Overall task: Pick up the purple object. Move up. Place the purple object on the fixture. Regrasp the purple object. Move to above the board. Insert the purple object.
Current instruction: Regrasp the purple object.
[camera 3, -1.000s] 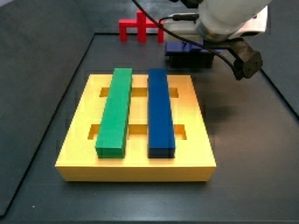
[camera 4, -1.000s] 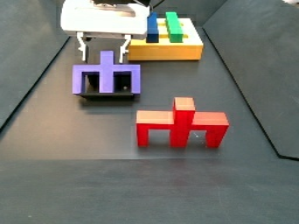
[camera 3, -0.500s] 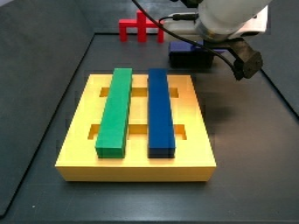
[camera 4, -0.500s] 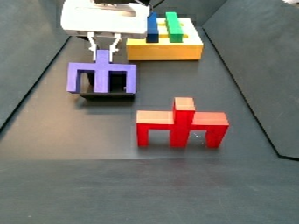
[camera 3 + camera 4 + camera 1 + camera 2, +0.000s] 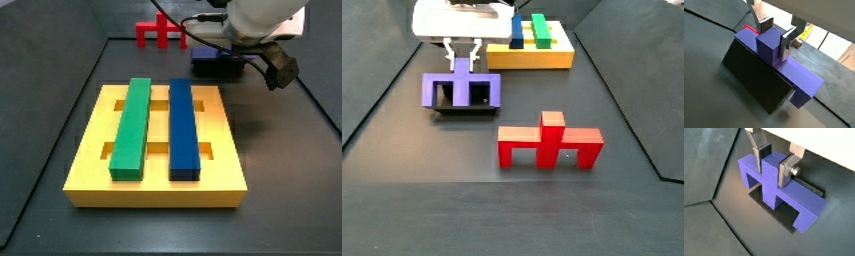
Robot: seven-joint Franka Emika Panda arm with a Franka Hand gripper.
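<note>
Change: the fingers have closed over the last half second; before that, the gripper came down over the purple piece.
Board: yellow, carrying a green bar and a blue bar in its slots.
Purple object: propped on the fixture, away from the board.
Red forked piece: alone on the floor.
Gripper: fingers narrowed around the purple object's raised middle, pads against it.

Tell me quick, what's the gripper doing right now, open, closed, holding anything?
Gripper: fingers down either side of the purple object's raised middle on the fixture; they are clamped on it.
</note>
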